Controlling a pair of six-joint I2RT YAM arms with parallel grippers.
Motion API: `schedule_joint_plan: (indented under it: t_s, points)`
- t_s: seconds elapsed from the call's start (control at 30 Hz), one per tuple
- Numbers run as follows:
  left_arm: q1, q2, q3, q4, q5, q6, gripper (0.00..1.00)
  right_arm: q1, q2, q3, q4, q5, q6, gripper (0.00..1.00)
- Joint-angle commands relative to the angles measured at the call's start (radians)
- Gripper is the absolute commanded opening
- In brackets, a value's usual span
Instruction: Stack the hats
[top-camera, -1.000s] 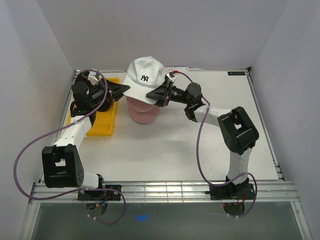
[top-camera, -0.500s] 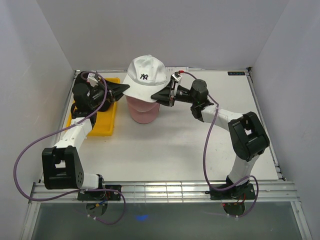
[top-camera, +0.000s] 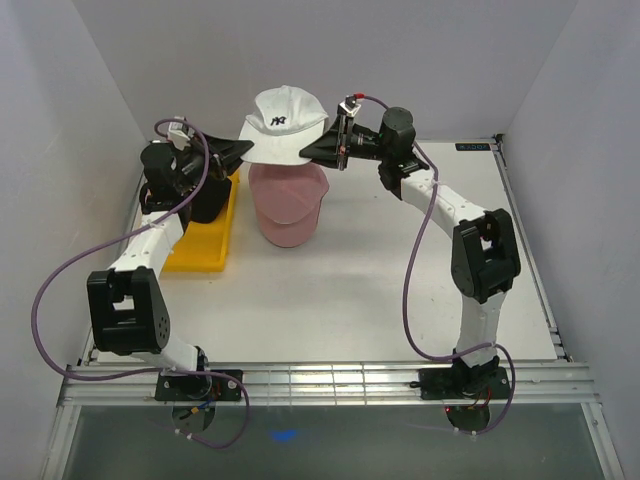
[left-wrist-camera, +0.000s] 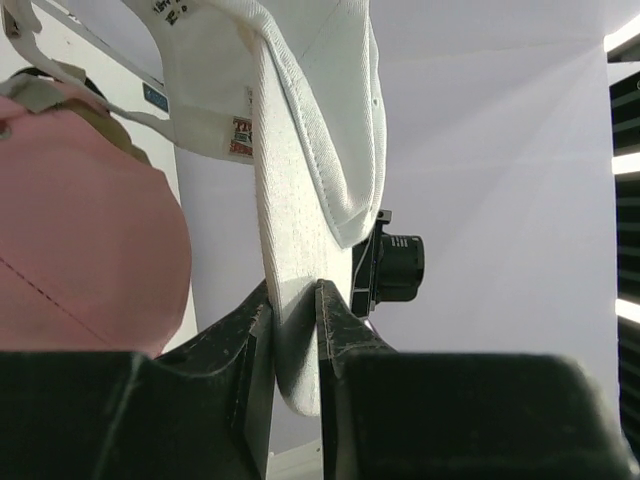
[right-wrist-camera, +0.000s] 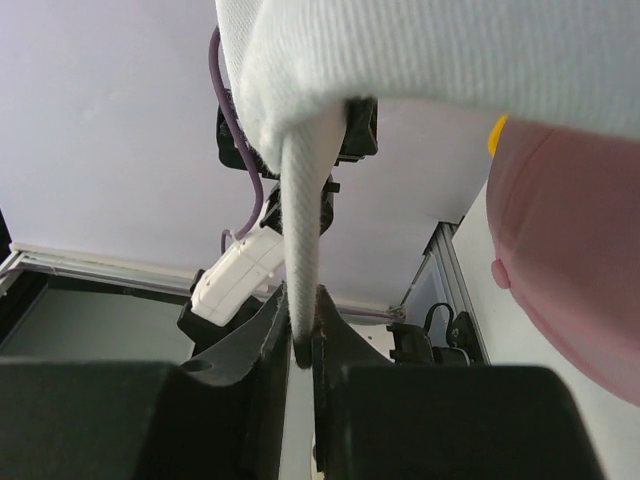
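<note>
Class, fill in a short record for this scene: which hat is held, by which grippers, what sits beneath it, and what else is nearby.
Held hat: white cap, in the air
Left gripper: shut on the white cap's edge
Right gripper: shut on its opposite edge
Beneath: pink cap
Nearby: yellow tray, left of the pink cap

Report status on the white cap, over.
Left claw and right claw each shut on the white cap rim. Cap held over pink cap, not seated on it. Yellow tray off to the side, not in the path.
</note>
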Motion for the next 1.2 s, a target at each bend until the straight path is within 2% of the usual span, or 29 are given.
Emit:
schedule_joint_plan:
  t_s: [0.0,0.4,0.67,1.07,1.17]
  points:
    - [-0.016,0.027,0.079,0.013,0.059,0.059,0.00,-0.027,0.043,0.117,-0.044,0.023,-0.046,0.08]
    - [-0.058,0.154,0.147,0.063,0.097,0.102,0.00,-0.041,0.132,0.135,0.135,0.019,-0.032,0.08]
    - [-0.068,0.159,0.150,0.069,0.085,0.103,0.00,-0.041,0.140,0.134,0.111,0.025,-0.079,0.08]
    - [-0.088,0.213,0.218,0.079,0.079,0.079,0.00,-0.050,0.234,0.290,0.011,0.002,-0.115,0.08]
    - [-0.088,0.208,0.198,0.077,0.082,0.092,0.00,-0.047,0.223,0.255,0.040,0.000,-0.115,0.08]
